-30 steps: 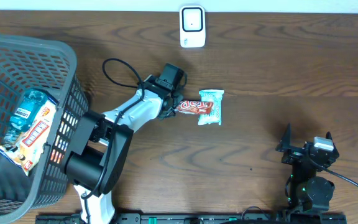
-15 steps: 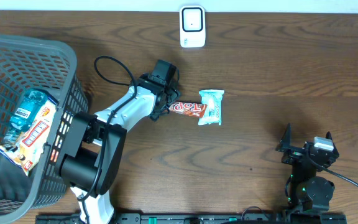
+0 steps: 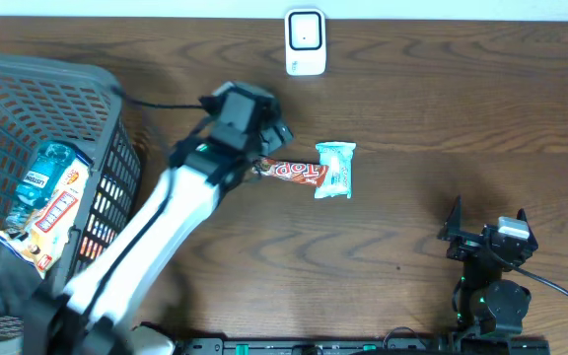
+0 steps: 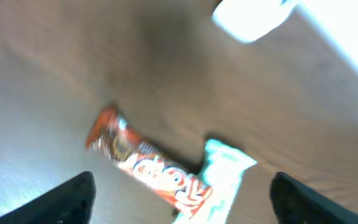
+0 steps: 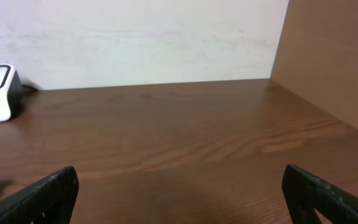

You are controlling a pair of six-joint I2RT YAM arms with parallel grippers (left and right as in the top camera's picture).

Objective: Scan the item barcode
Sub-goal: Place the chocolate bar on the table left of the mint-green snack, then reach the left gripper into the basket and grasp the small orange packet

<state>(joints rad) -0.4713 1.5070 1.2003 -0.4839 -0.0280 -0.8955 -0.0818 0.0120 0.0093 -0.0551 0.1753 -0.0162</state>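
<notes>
Bar (image 3: 289, 172), in a red-orange wrapper, lies flat on the table (image 3: 412, 118), just under and ahead of the left gripper (image 3: 264, 150). The jaws stand wide apart and grip nothing, so the bar rests on its own. From the left wrist view its long axis runs slantwise across the space between the fingers, one end up and to the left, the other down and to the right. That second end touches a pale green packet (image 3: 335, 170), and I cannot tell whether it goes under it. The lettered face is up and no barcode shows, though the wrist view is blurred. My guess is the code sits underneath, which would mean a fresh grip and a turn.

Beyond the gripper, well apart, the white scanner (image 3: 305, 42) stands against the wall. I judge that the bar has just been put down here, not read. Behind the arm is a basket (image 3: 106, 108) holding other goods. The right gripper (image 3: 487, 225) is parked far to the side, jaws spread and empty.
</notes>
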